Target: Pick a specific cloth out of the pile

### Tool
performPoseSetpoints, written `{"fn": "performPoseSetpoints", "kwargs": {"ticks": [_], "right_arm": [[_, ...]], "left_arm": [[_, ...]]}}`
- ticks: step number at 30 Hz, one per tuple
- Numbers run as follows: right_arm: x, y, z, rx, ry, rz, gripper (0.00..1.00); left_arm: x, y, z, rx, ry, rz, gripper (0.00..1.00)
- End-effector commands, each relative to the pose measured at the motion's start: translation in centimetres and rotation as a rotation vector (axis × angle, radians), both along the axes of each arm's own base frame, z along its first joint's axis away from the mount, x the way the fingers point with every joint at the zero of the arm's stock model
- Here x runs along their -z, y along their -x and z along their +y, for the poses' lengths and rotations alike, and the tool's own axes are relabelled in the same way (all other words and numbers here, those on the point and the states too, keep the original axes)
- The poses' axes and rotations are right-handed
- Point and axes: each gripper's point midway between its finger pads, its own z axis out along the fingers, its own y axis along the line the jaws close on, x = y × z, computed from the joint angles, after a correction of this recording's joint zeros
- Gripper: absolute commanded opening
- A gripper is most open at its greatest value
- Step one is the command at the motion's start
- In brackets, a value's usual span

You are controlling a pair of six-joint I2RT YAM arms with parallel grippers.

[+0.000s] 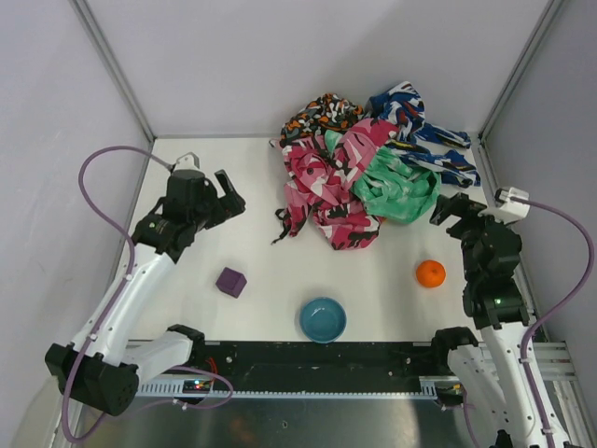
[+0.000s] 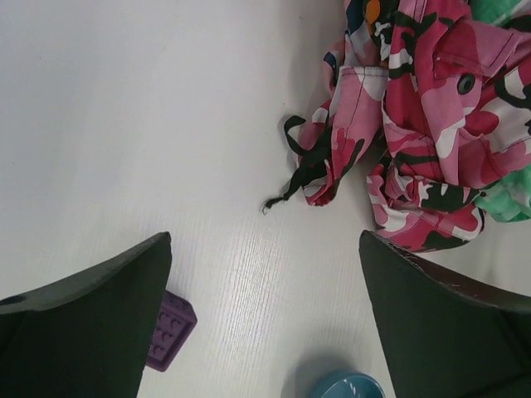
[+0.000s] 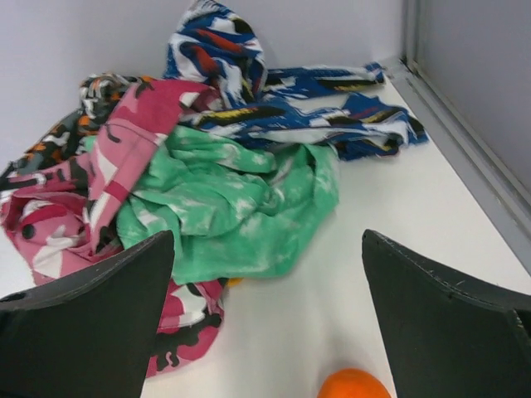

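Presently, items on the white table (image 1: 233, 238), listed left to right.

Left hand (image 2: 265, 245): raised above the table's left part, fingers spread wide, nothing between them. It faces the pink edge of the heap.

Purple block (image 1: 230, 281): small, studded, lying on the table near the left arm. It stands well apart from the heap.

Teal bowl (image 1: 323, 319): round, upright, near the front edge, about midway between the arms.

The pile (image 1: 354, 177): a heap of soft cloths at the back, right of centre.
- Black cloth with orange and white print (image 1: 322, 114): at the rear left.
- Pink camouflage cloth (image 1: 322, 191): in front, with a dark cord trailing onto the table.
- Green cloth (image 1: 401, 187): to the right, lying over the pink.
- Blue-and-white cloth (image 1: 420, 131): at the rear right, reaching toward the wall frame.

Yellow-orange cloth (image 3: 236, 283): only a thin sliver shows in the right wrist view. It peeks from under the near edge of the green cloth, beside the pink camouflage. The rest is hidden.

Orange ball (image 1: 430, 273): on the table in front of the heap, apart from it, near the right arm.

Right hand (image 3: 265, 240): above the table beside the green cloth, fingers spread wide, holding nothing.
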Motion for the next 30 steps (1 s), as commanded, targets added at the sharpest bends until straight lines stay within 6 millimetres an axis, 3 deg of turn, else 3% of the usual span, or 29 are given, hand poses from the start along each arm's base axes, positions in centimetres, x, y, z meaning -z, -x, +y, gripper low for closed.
{"fn": "performPoseSetpoints", "kwargs": {"ticks": [1, 3, 6, 10, 13, 17, 22, 24, 26, 28, 30], "right_arm": [[-6.2, -1.6, 3.5, -0.216, 0.069, -0.19, 0.99], [-6.9, -3.1, 6.4, -0.367, 0.11, -0.169, 0.99], [-4.3, -6.7, 10.4, -0.471, 0.235, 0.004, 0.99], [1.8, -10.3, 16.2, -0.582, 0.488, 0.24, 0.99], [8.0, -12.3, 20.0, -0.697, 0.559, 0.413, 0.99], [14.6, -14.0, 22.7, -0.776, 0.614, 0.614, 0.99], [23.1, -15.5, 22.7, -0.763, 0.697, 0.912, 0.98], [25.4, -15.9, 22.7, -0.756, 0.732, 0.988, 0.87], [25.9, -16.8, 23.2, -0.738, 0.768, 0.996, 0.67], [24.4, -17.9, 24.2, -0.721, 0.793, 0.94, 0.39], [19.4, -19.5, 25.7, -0.704, 0.767, 0.81, 0.11]], "left_arm": [[0.5, 0.8, 0.3, -0.006, 0.02, 0.0, 1.0], [1.2, 1.0, 0.2, -0.006, 0.022, 0.015, 1.0], [2.2, 1.3, 0.1, -0.002, 0.023, 0.041, 1.0], [3.6, 1.7, 0.0, 0.005, 0.024, 0.077, 1.0], [4.4, 2.0, 0.0, 0.009, 0.023, 0.099, 1.0], [5.2, 2.3, -0.1, 0.011, 0.026, 0.119, 1.0], [5.9, 2.5, -0.1, 0.01, 0.029, 0.137, 1.0], [6.1, 2.6, -0.1, 0.01, 0.03, 0.143, 1.0], [6.0, 2.6, -0.1, 0.008, 0.031, 0.14, 1.0], [5.8, 2.5, -0.1, 0.007, 0.032, 0.133, 1.0], [5.3, 2.4, -0.1, 0.007, 0.034, 0.12, 1.0]]}}
